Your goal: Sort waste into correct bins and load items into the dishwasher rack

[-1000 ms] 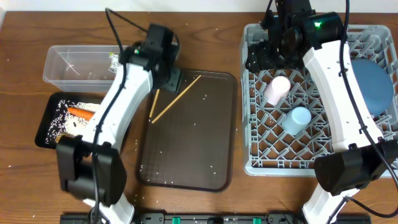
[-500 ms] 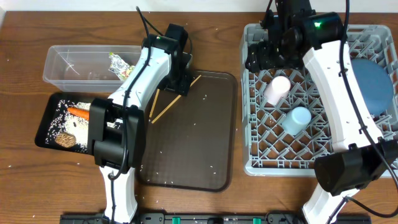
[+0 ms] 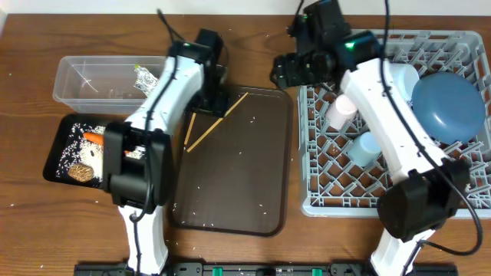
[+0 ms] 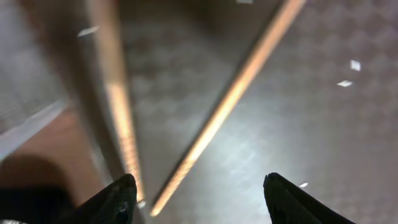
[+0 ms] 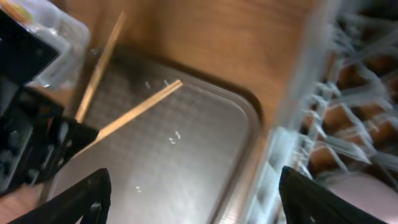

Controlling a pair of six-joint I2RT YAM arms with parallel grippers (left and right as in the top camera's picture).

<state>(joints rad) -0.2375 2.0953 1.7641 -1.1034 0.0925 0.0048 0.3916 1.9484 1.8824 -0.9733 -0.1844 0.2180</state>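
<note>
The chopsticks (image 3: 217, 121) are your thing now, the last of the items not yet in the rack: one lies slanting across the top left corner of the brown serving tray (image 3: 253, 184), the other along its left rim, and their lower ends come close together. Your left gripper (image 4: 199, 186) hangs over the upper part of the sticks, jaws fairly wide with a fingertip on each side of the sticks and nothing gripped yet. The wrist view is blurred, but the tips are still clear of the tray.

What has just changed is the right arm. A second ago it hung over the top left corner of the dishwasher rack (image 3: 307, 153); now the right gripper (image 3: 285, 73) sits just past the rack's left wall, above bare table beside the tray, jaws wide and empty. Its camera looks down on the slanting stick (image 5: 134, 109). I read that as both arms closing on the same pair, perhaps for a handover, so watch for crowding.

The left arm has also come down lower over the tray corner. The pink cup (image 3: 343, 110), blue cup (image 3: 368, 146) and plate (image 3: 449, 103) lie in the rack as before
</note>
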